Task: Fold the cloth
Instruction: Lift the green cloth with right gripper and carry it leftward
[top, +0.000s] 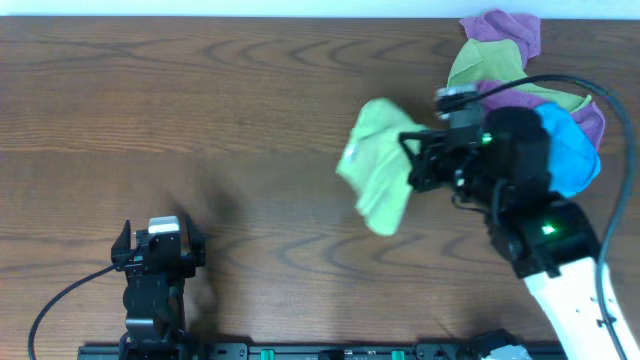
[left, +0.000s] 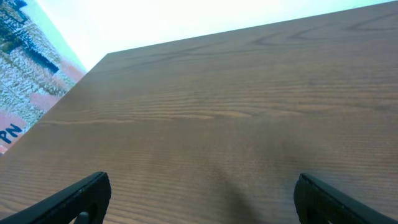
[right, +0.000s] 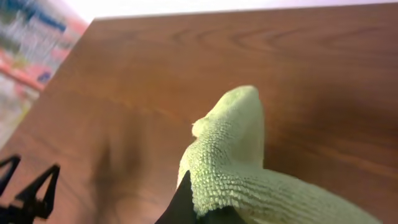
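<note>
The bright lime-green cloth hangs bunched from my right gripper, right of the table's middle. In the right wrist view the cloth drapes over the black fingers, which are shut on it; it looks held above the wood. My left gripper sits near the front left, apart from the cloth. In the left wrist view its two fingers are wide apart with only bare wood between them.
A pile of cloths lies at the back right: purple, duller green and blue. The right arm crosses the front right. The table's left edge and a colourful floor show in the left wrist view.
</note>
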